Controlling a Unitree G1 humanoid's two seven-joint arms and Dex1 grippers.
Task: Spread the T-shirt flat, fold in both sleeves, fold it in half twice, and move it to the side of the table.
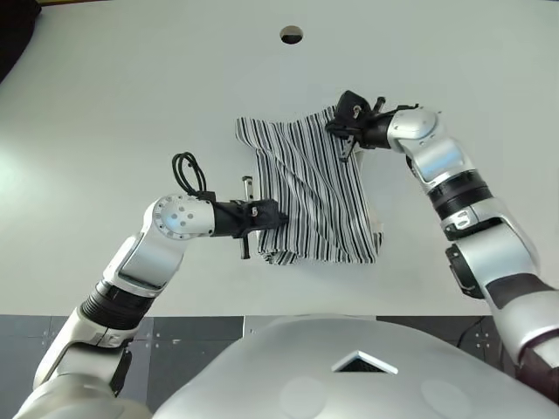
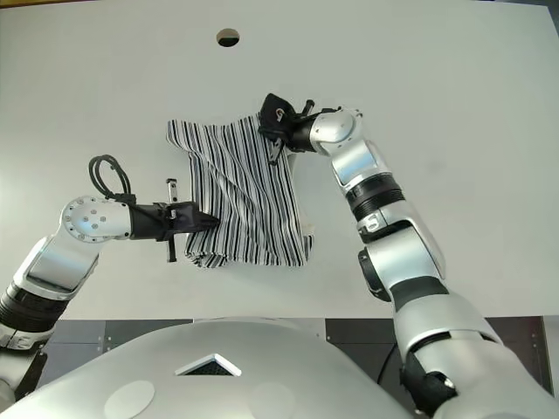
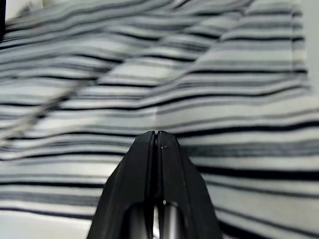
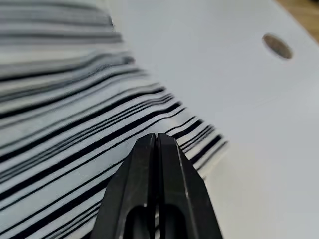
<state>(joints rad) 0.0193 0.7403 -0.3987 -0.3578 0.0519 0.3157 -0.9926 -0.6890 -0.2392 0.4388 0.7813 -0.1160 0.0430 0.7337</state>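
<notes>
On the white table, the striped T-shirt lies rumpled, loosely folded.

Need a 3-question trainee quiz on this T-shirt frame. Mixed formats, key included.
1. True or false: the T-shirt lies spread flat on the table.
2. Seen from the head, the right tool is at the shirt's: A) far right corner; B) near left edge; C) middle.
3. Fill in: the fingers of the left tool are ___.
Key: 1 false, it is bunched and creased. 2 A. 3 shut.
</notes>
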